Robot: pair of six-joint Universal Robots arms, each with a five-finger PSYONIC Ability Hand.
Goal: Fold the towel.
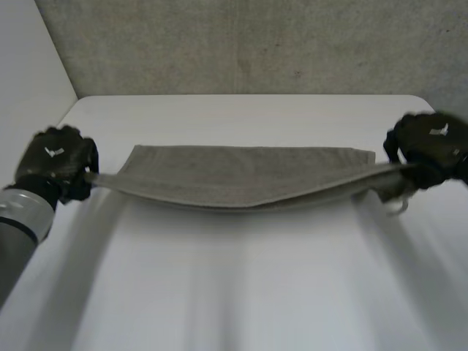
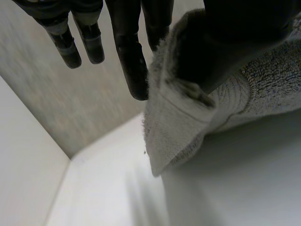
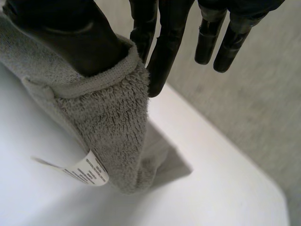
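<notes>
Pinching towel (image 1: pixel 241 175) corners against thumbs, left hand (image 1: pixel 55 162) at 9 o'clock, right hand (image 1: pixel 431 146) at 3; pulled tauter, could slip free, dropping the edge askew on worktop (image 1: pixel 241 292)

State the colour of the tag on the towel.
White with dark print; the tag shows best in the right wrist view.
</notes>
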